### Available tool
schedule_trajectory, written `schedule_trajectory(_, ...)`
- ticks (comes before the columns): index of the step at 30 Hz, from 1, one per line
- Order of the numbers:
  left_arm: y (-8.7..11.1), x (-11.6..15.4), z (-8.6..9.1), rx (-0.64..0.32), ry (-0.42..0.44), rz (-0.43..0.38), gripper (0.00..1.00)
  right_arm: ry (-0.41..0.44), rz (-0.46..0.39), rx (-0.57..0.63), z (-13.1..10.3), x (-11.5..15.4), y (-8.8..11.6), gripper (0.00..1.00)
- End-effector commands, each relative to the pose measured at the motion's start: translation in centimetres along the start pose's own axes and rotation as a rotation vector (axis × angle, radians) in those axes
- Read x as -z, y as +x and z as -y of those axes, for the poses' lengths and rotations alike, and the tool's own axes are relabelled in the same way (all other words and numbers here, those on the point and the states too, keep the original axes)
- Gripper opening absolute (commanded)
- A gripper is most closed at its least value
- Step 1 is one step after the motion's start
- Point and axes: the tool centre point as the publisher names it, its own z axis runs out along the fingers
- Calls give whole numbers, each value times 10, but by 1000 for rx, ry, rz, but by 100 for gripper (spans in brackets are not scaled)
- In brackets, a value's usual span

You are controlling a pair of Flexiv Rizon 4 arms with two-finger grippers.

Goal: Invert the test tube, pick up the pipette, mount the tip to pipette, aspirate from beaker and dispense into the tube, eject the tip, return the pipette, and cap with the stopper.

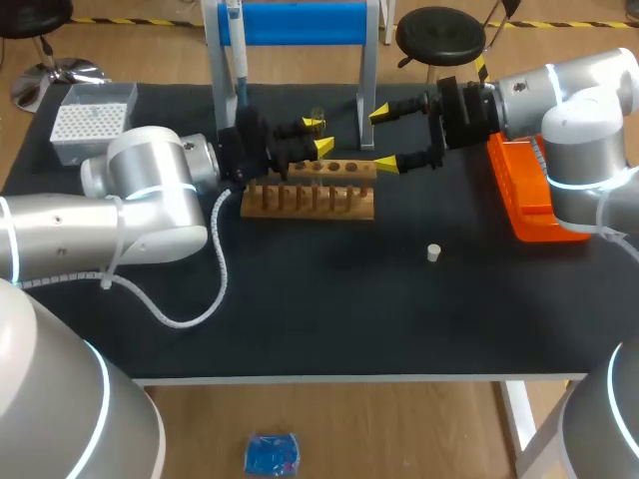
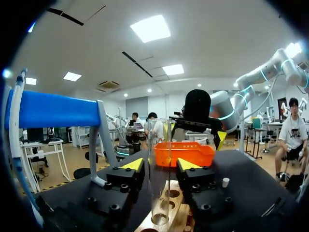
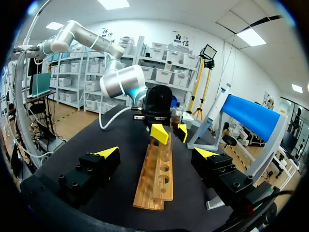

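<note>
Left jaws: narrow, close on 2 sides of a clear test tube (image 2: 160,183); cannot tell if they actually touch the glass. The tube is upright, with its lower end down at the wooden tube rack (image 1: 354,205); cannot tell if it is seated in a hole or just above one. In the head view these jaws sit over the rack's middle. The left arm (image 1: 150,195) comes in low over the left side of the black desk (image 1: 329,309), and its white cable (image 1: 195,309) loops on the desk surface.

Right jaws: wide, holding nothing, level with the rack's right end. They face the left jaws and are apart from them. From the right wrist view the rack runs lengthwise ahead, between and below the 2 yellow tips. The right arm (image 1: 574,110) comes in over the orange tray (image 1: 524,200), which sits at the desk's right side, near the rack but apart from it.

1 small white stopper (image 1: 433,252) lies alone on the desk, in front of the rack's right end and well apart from both jaws. A blue-and-white stand (image 1: 300,22) is just behind the rack at the desk's far edge, with what looks like the pipette (image 1: 237,60) hanging at its left post. A grey tip box (image 1: 90,122) sits at the far left corner, well apart from the rack.
</note>
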Motion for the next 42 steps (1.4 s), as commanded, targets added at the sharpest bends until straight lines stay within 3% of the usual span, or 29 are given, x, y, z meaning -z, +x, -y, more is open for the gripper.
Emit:
schedule_trajectory(1,2,8,22,-9,-97,-24,100,1,1,1,0,0,0,100)
schedule_trajectory(7,4,41,63,-44,-257,-67,100,1,1,1,0,0,0,100)
schedule_trajectory(13,12,95,109,-88,-398,-81,100,1,1,1,0,0,0,100)
schedule_trajectory(19,23,162,144,-119,-461,11,100,1,1,1,0,0,0,100)
schedule_trajectory(21,26,184,148,-119,-496,70,100,1,1,1,0,0,0,100)
schedule_trajectory(41,26,184,148,-119,-496,70,100,1,1,1,0,0,0,100)
schedule_trajectory(42,12,200,134,-89,-523,129,100,1,1,1,0,0,0,100)
